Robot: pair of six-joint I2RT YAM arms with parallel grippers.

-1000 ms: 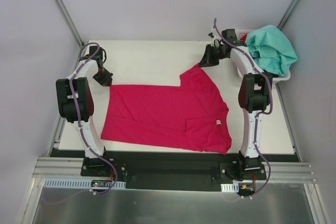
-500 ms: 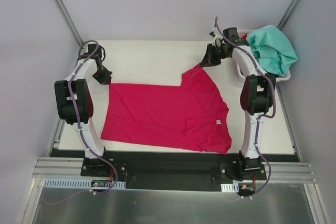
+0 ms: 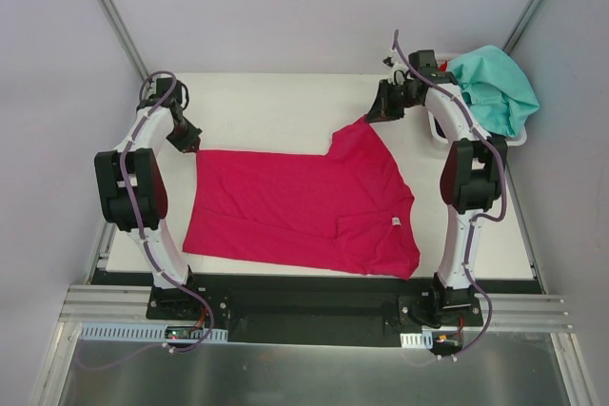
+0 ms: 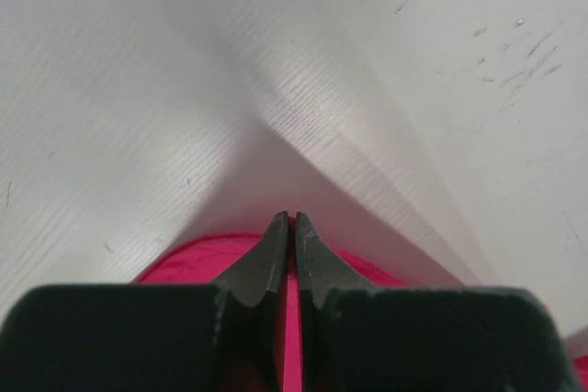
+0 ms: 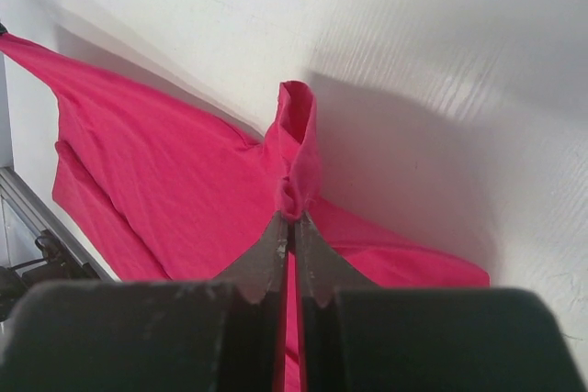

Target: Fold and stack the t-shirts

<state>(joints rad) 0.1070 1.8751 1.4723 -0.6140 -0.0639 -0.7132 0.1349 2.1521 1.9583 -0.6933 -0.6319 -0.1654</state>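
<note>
White worktop (image 3: 276, 102): magenta t-shirt (image 3: 295, 206) lies spread at centre. Left gripper (image 3: 190, 145) is clamped on its far-left corner; right gripper (image 3: 376, 113) pinches a bunched fold at its far-right tip. Teal t-shirt (image 3: 490, 87) is heaped in the basket (image 3: 515, 141), far-right corner

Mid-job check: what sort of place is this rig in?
Most likely a lab test cell, not a home: a white table boxed in by plain panels, an aluminium mounting rail along its near edge, and a pink shirt spread out for folding.
</note>
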